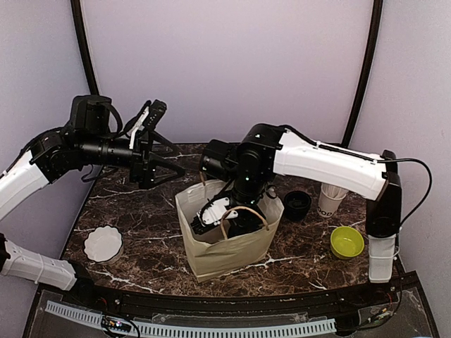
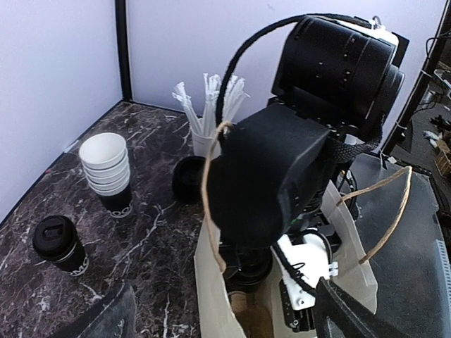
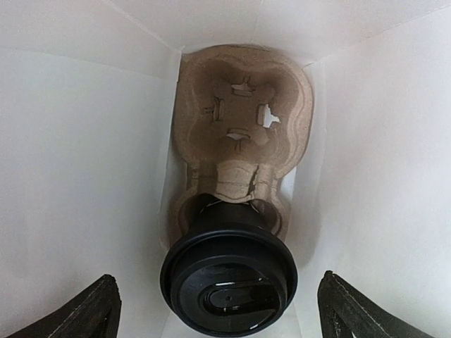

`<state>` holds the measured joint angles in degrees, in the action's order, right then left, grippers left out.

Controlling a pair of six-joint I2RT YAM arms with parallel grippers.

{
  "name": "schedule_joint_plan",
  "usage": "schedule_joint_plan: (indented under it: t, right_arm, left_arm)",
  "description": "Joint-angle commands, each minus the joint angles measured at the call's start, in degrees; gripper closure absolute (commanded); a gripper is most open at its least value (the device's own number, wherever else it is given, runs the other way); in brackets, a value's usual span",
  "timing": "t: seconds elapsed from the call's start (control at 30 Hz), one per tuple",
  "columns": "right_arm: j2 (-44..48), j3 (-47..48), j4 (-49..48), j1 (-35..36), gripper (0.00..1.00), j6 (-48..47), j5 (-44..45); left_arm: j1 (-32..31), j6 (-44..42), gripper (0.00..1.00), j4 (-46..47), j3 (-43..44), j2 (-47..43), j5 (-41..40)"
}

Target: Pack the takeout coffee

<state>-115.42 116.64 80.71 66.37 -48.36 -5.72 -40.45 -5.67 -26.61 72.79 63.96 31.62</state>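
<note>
Upper left: left gripper jaws spread wide, empty | left wrist view alone shows lidded cup lower left on table | centre: paper bag hides right gripper from above | right wrist view: jaws wide, clear of second lidded cup seated in carrier

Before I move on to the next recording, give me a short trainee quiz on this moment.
1. True or false: both slots of the cardboard cup carrier in the paper bag hold lidded coffee cups.
2. The lidded coffee cup outside the bag stands nearest: A the stack of lidless cups; B the green bowl; C the white dish.
3. Which gripper is down inside the bag, and is it open or shut?
Key: 1 false, only one lidded cup sits in it; 2 A; 3 the right gripper, open.
</note>
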Motion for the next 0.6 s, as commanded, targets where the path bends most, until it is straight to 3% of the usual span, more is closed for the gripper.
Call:
schedule_joint_plan:
  t: [0.0, 0.1, 0.4, 0.47, 0.57]
  right_arm:
    - [2.03, -1.28, 0.60, 0.42, 0.01, 1.86, -1.37]
    - [2.92, -1.42, 0.59, 0.39, 0.01, 1.86, -0.83]
    - [5.29, -2.25, 0.55, 0.52, 0.03, 1.82, -0.87]
    - [5.60, -2.09, 0.55, 0.51, 0.03, 1.77, -0.83]
    - [6.54, -1.69, 0.53, 0.50, 0.04, 1.73, -0.08]
  left_arm:
    - [-2.77, 0.59, 0.12, 2.46, 1.43, 3.64, -2.13]
    - [-3.43, -0.23, 0.16, 2.93, 3.36, 6.67, -2.92]
    - [-3.51, -1.05, 0.43, 7.00, 3.57, 11.73, 0.64]
    - [-3.50, -0.85, 0.55, 8.45, 3.06, 12.13, 2.66]
    - [-3.53, -0.71, 0.85, 9.00, 3.35, 13.36, 3.97]
